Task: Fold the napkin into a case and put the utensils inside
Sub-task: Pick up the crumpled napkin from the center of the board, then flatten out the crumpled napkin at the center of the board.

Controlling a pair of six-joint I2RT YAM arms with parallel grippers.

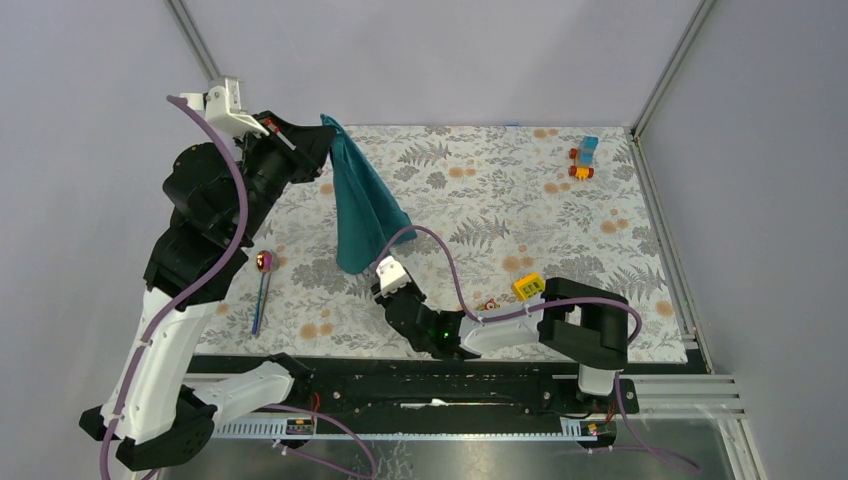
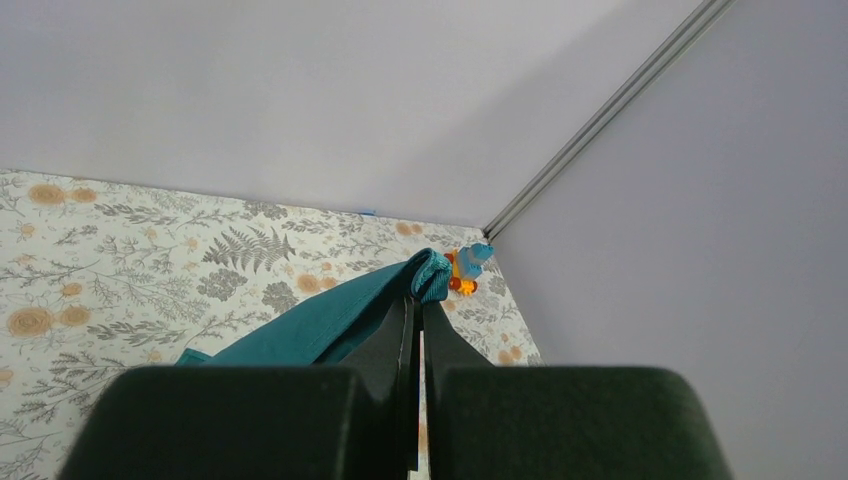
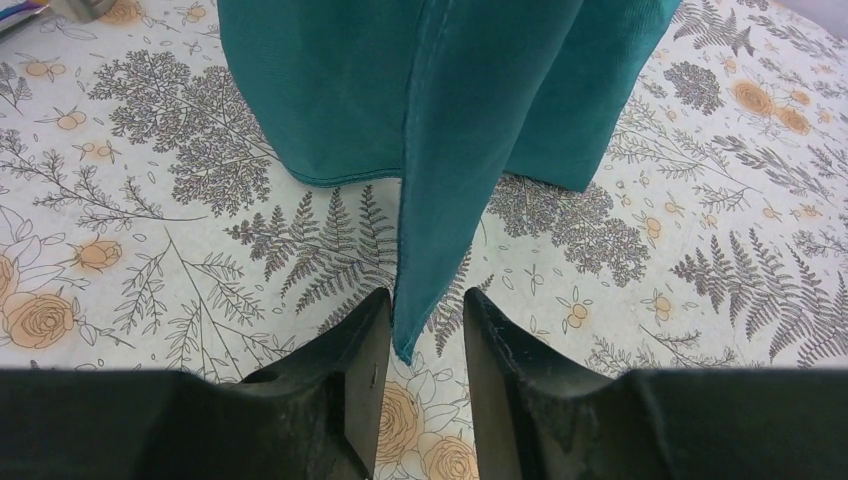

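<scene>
1. the left gripper (image 1: 318, 150) is pinched fully shut on the top corner of the soft teal-green fabric napkin (image 1: 362, 210). it holds that corner raised at about 10 o'clock over the floral-printed table (image 1: 480, 200) in the overhead view.
2. the napkin hangs as a long drape, its long axis running from the held corner down toward 5 o'clock. it is unfolded, so no case exists yet. whether its lower hem rests on the table i cannot tell.
3. the right gripper (image 3: 425, 305) sits low at the drape's 6 o'clock end with its jaws partly open. it grips nothing.
4. in the right wrist view the napkin's lowest pointed corner hangs at 12 o'clock, inside the gap between the jaws and closer to the 9 o'clock one. the right arm is clearly the nearer. i judge that closing on this corner comes next, so both arms can spread the cloth.
5. the slim metal spoon (image 1: 262, 290), with its pink-red bowl toward 12 o'clock, lies at the table's 8 o'clock, well apart from the cloth.
</scene>
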